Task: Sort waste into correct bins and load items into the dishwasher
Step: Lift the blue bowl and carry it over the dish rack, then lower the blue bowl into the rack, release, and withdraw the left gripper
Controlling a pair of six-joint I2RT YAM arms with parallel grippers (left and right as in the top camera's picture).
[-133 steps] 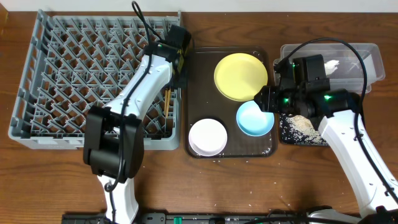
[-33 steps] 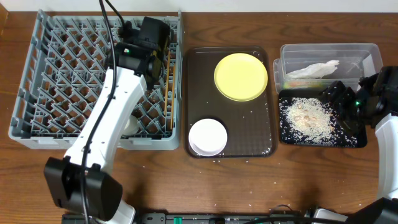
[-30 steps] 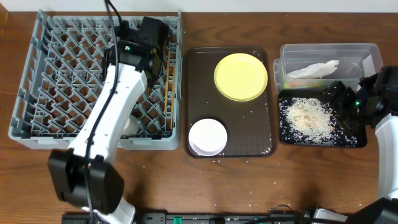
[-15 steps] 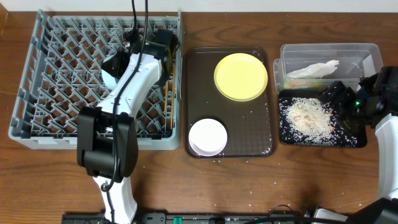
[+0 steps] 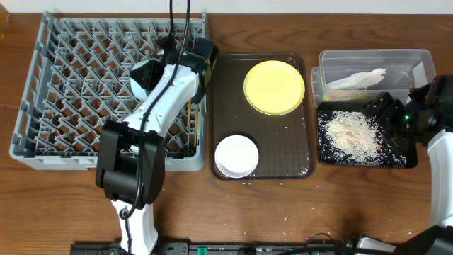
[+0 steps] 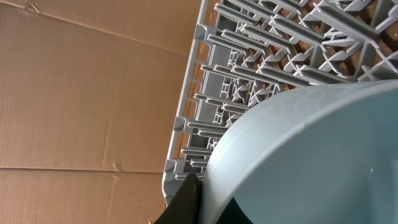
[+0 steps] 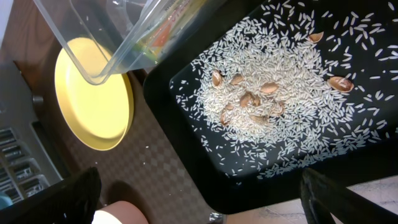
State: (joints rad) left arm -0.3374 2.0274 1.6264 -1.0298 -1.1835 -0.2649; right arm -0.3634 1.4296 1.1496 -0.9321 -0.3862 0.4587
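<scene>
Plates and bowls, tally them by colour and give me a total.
1 yellow plate
1 white bowl
1 light blue bowl
Total: 3

Glossy black tray (image 5: 407,161), seemingly plastic grey rack (image 5: 56,161)

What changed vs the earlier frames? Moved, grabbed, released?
The light blue bowl has left the brown tray; the left end effector, shut on it, now holds it over the grey rack. The right end effector pulled back to the right from beside that bowl and hangs open over the black tray. Same as before: yellow plate, white bowl, napkin in the clear tub, rice.
</scene>
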